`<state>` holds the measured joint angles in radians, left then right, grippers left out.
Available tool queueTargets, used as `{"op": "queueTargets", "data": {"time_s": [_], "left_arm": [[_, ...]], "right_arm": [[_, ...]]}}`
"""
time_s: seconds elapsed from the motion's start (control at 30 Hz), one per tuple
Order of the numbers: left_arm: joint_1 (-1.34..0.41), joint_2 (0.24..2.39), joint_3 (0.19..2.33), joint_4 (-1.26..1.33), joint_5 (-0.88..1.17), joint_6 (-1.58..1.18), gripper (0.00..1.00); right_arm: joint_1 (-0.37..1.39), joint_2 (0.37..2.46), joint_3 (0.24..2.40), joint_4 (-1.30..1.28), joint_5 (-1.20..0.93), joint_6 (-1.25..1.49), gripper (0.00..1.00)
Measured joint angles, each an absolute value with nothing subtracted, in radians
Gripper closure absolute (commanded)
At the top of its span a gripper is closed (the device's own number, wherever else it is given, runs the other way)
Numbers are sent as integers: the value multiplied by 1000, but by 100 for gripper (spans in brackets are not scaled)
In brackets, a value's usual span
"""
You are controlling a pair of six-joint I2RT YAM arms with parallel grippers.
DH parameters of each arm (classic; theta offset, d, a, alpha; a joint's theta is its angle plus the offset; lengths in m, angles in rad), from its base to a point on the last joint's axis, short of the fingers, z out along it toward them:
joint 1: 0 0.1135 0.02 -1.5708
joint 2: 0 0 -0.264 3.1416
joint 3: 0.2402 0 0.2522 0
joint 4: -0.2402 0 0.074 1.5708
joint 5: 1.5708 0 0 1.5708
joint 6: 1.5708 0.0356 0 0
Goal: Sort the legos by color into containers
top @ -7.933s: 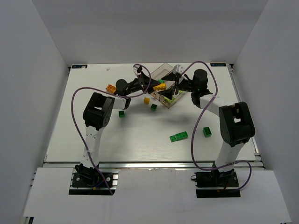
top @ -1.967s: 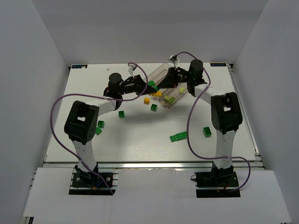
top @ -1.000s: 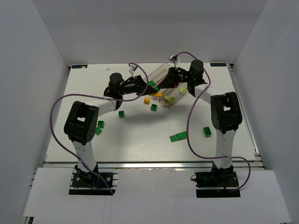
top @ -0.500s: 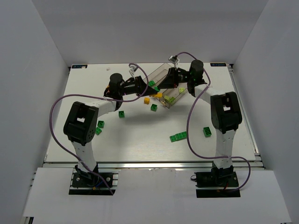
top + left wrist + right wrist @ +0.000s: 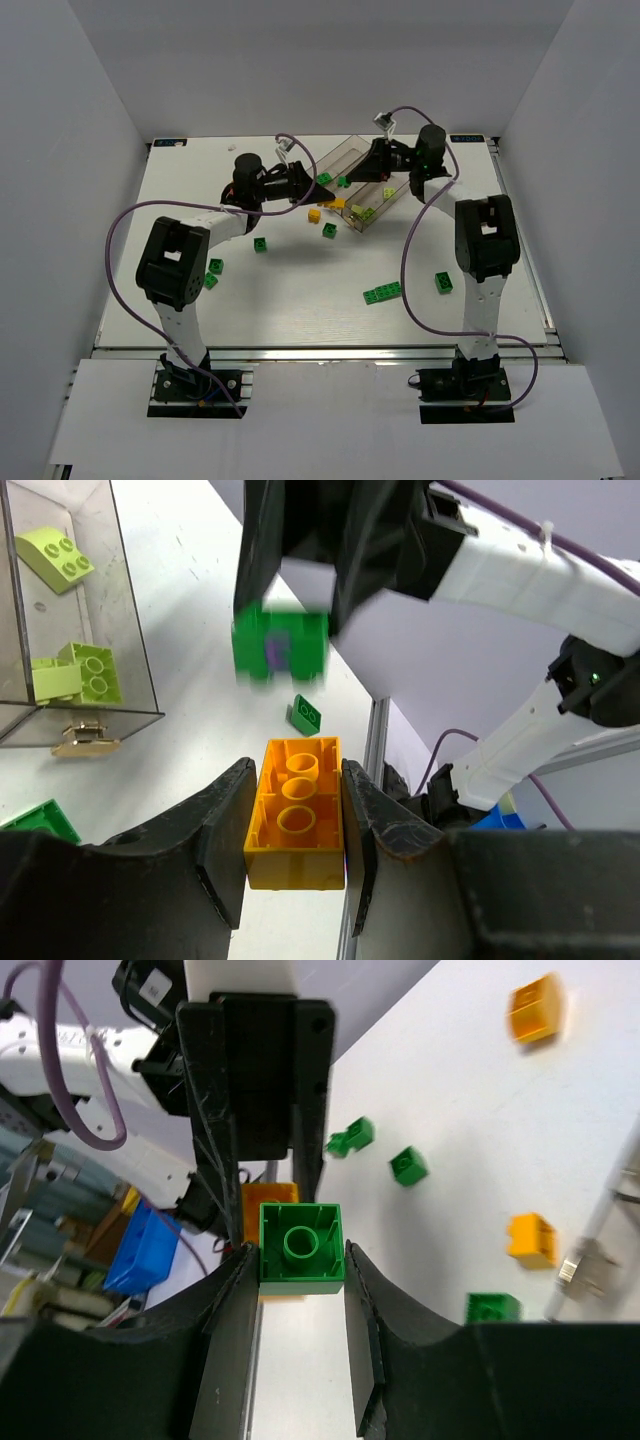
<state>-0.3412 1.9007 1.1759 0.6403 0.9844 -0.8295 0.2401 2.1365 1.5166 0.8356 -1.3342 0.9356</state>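
Sorting is part done, I judge. Pale yellow-green bricks (image 5: 82, 674) lie in one bin of the containers (image 5: 345, 156), at the table's far middle. My left gripper (image 5: 295, 825) pinches an orange brick (image 5: 296, 805) and my right gripper (image 5: 301, 1260) a dark green brick (image 5: 301, 1244), both close to that tray. Several green bricks (image 5: 383, 292) and a loose orange brick (image 5: 314, 214) lie unsorted on the table (image 5: 300, 325).

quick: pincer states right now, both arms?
Left pincer: shut on an orange brick.
Right pincer: shut on a green brick.
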Motion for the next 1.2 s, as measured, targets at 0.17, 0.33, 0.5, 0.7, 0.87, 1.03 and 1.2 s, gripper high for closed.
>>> {"op": "queueTargets", "data": {"time_s": [0.17,0.33,0.5,0.7,0.87,1.03,1.2], "left_arm": [[-331,1901,1172,633,1009,-829,91],[-329,1901,1171,627,1015,-828,91],[-325,1901,1171,589,1012,-807,92],[-296,1889,1169,439,962,-720,92],[-263,1798,1137,310,876,-642,92],[-254,1693,1131,223,802,-577,92],[-255,1605,1079,183,733,-547,92]], "right_arm": [[155,2143,1518,840,-1312,935,89],[145,2153,1518,840,-1304,934,90],[161,2160,1567,746,-1289,842,91],[167,2191,1769,392,-1174,518,93],[189,2236,1961,79,-945,189,98],[246,2267,2020,-58,-754,-21,95],[308,2302,2020,-89,-628,-123,92]]}}
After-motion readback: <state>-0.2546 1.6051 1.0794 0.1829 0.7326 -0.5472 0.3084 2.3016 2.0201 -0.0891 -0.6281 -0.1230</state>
